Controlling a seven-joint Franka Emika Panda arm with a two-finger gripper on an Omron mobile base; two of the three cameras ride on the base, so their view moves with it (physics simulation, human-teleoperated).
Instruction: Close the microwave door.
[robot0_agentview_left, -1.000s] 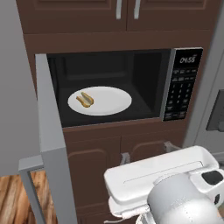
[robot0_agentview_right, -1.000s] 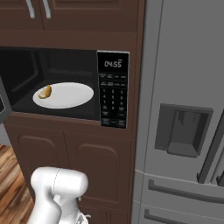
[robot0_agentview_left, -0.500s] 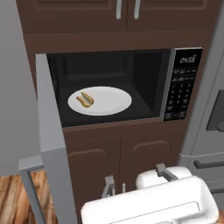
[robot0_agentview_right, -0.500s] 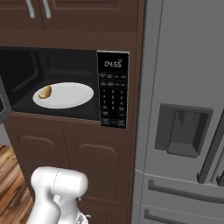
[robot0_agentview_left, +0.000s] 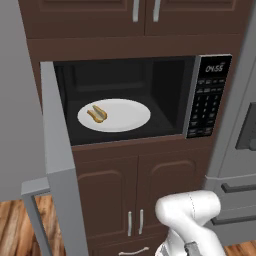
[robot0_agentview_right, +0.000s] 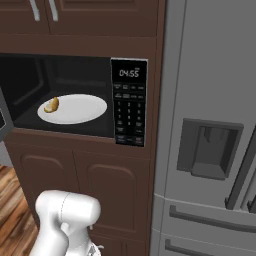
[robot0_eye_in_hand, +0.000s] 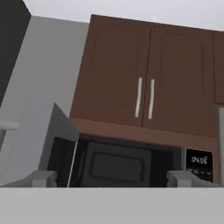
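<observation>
The microwave (robot0_agentview_left: 125, 97) sits built into a wall of brown wood, and its door (robot0_agentview_left: 60, 165) stands swung out toward the room on the left side, seen almost edge-on from the left base view as a tall grey slab running from the top left corner of the cavity down past the lower cabinet doors (robot0_agentview_left: 135, 197). At the door's lower left a grey bar handle (robot0_agentview_left: 35, 210) juts out. In the hand view the same door (robot0_eye_in_hand: 39, 140) shows as a grey panel angled away from the dark opening.

Inside the cavity a white round plate (robot0_agentview_left: 114, 115) lies on the floor of the oven, toward the front, with a small tan piece of food (robot0_agentview_left: 97, 114) resting on its left part. From the right base view the plate (robot0_agentview_right: 75, 109) and the food (robot0_agentview_right: 51, 105) appear the same way, the food near the plate's left rim.

At the right edge of the microwave is the black keypad panel (robot0_agentview_right: 129, 102) with a lit clock (robot0_agentview_right: 129, 73) at its top. Just right of that stands a grey steel fridge (robot0_agentview_right: 210, 130) with a recessed dispenser. Above the microwave are 2 brown upper cabinet doors (robot0_eye_in_hand: 144, 94) with slim silver handles side by side.

The robot's gripper (robot0_eye_in_hand: 111, 178) points up at the microwave from below, its 2 grey fingertips (robot0_eye_in_hand: 41, 178) set far apart with nothing between them: the jaws are wide, and well apart from the door. The white arm (robot0_agentview_left: 192, 220) bends low in front of the lower cabinets.
</observation>
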